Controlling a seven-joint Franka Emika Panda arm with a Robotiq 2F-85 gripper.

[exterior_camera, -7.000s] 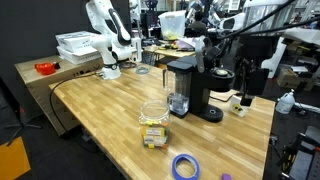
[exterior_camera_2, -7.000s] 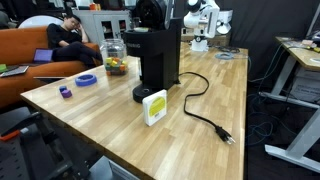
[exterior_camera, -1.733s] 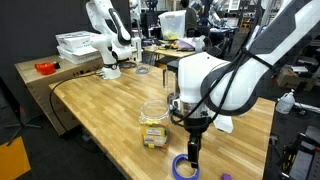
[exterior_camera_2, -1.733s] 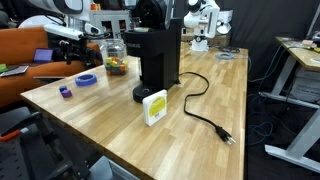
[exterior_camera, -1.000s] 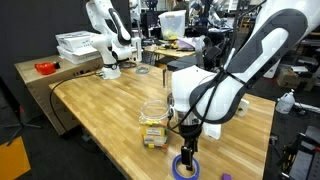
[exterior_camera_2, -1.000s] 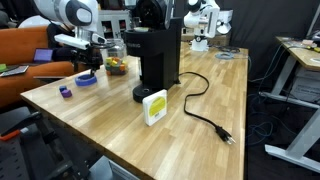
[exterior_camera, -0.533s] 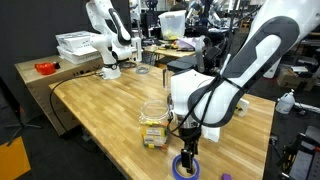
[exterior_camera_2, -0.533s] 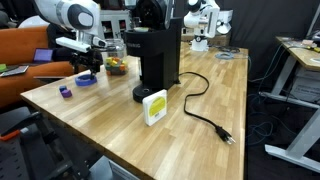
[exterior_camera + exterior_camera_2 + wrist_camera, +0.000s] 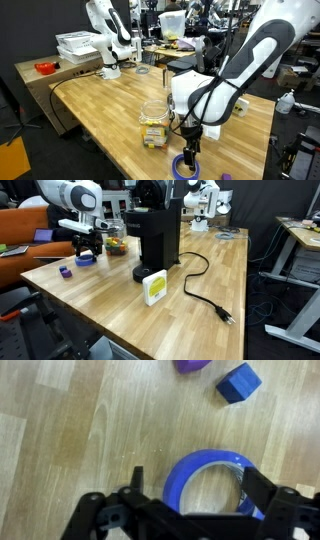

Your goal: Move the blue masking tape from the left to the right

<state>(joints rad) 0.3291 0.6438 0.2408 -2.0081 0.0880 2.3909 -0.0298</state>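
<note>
Hovering my gripper (image 9: 190, 487) low, jaws spread wide and gripping nothing, around one blue masking tape (image 9: 210, 460) ring lying flat on the wooden table (image 9: 60, 450). Beyond it: one blue cube (image 9: 238, 382), one purple piece (image 9: 193, 364).

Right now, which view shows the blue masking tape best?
Wrist view: the blue masking tape lies close, seen from above, open centre clear. In both exterior views it is small and partly hidden by the gripper.
</note>
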